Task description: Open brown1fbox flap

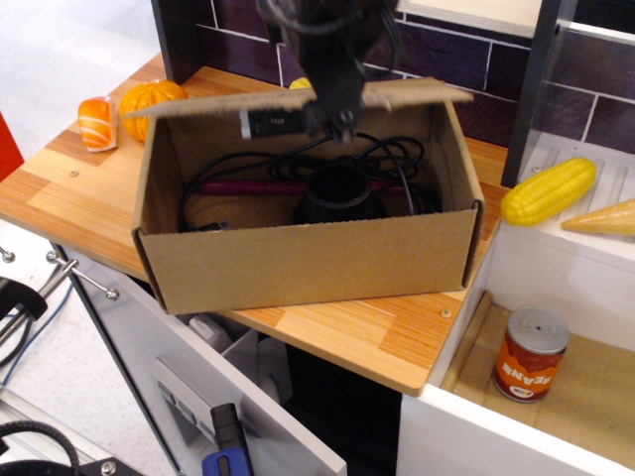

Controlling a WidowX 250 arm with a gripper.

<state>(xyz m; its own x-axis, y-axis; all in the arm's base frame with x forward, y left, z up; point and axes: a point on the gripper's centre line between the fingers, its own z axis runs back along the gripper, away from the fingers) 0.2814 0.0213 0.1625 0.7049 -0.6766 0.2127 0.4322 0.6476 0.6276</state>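
**Box flap lifted at the top of the brown box**

Nearest to the camera, a blue and black tool (226, 451) is seen at the bottom edge, beside a white drawer front (213, 392). To the right, a can of beans (529, 353) is stood upright on a lower brown shelf (595, 392). Above these, the wooden counter (357, 342) is seen, and the brown box (308, 260) is placed on it, close to its front edge. Inside the box, black cables (298, 159), a pink rod (248, 186) and a round black object (338, 194) are visible. The flap (288, 102) is tilted steeply up at the back of the box, with a pale-tipped black gripper finger under it. The gripper (337, 114) is located at the front edge of the flap, near its middle; whether its fingers are spread or pinched on the cardboard cannot be told, because it is blurred and dark. On the right, a corn cob (549, 190) and a pale cone (603, 218) are laid on a white ledge (556, 248). Far left, a sushi piece (96, 122) and an orange pumpkin (149, 104) are placed on the counter behind the box
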